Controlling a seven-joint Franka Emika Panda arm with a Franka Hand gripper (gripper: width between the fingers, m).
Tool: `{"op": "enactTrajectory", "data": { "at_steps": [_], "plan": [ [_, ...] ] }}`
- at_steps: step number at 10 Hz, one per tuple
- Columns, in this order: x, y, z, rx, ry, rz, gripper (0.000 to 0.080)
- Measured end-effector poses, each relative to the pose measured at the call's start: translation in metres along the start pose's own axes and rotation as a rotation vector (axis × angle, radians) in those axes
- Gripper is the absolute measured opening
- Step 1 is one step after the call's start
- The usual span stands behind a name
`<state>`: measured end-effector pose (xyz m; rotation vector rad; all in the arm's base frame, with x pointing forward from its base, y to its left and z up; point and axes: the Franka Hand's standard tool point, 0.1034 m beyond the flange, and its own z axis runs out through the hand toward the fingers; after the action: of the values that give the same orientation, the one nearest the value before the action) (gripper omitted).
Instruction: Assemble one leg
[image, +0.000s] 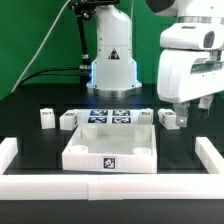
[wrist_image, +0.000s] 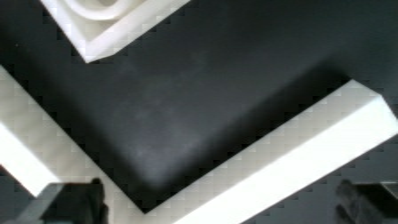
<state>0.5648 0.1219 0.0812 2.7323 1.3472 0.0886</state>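
Small white legs with marker tags stand in a row at the back of the table. Two (image: 46, 118) (image: 68, 120) are on the exterior view's left of the marker board (image: 108, 115). Two (image: 143, 116) (image: 168, 119) are on its right. My gripper (image: 188, 114) hangs just to the right of the rightmost leg, apart from it. In the wrist view the gripper (wrist_image: 217, 205) is open and empty, its dark fingers (wrist_image: 71, 202) set wide apart. No leg shows in the wrist view.
The large white square panel (image: 110, 148) with corner sockets lies in front of the marker board; its corner shows in the wrist view (wrist_image: 107, 25). A low white wall (image: 208, 155) borders the work area, and its corner (wrist_image: 267, 150) lies under my gripper. The robot base (image: 110, 65) stands behind.
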Motion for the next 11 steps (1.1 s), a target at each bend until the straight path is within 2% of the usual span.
{"op": "enactTrajectory", "data": {
  "at_steps": [5, 6, 7, 8, 11],
  "plan": [
    [-0.002, 0.000, 0.000, -0.001, 0.004, -0.023, 0.0650],
    [-0.017, -0.007, -0.001, -0.005, 0.021, -0.121, 0.0650],
    [-0.038, -0.013, 0.000, 0.003, 0.014, -0.187, 0.0650],
    [-0.057, -0.013, 0.004, 0.016, 0.002, -0.250, 0.0650],
    [-0.100, -0.004, 0.016, 0.037, -0.016, -0.303, 0.0650]
  ]
}}
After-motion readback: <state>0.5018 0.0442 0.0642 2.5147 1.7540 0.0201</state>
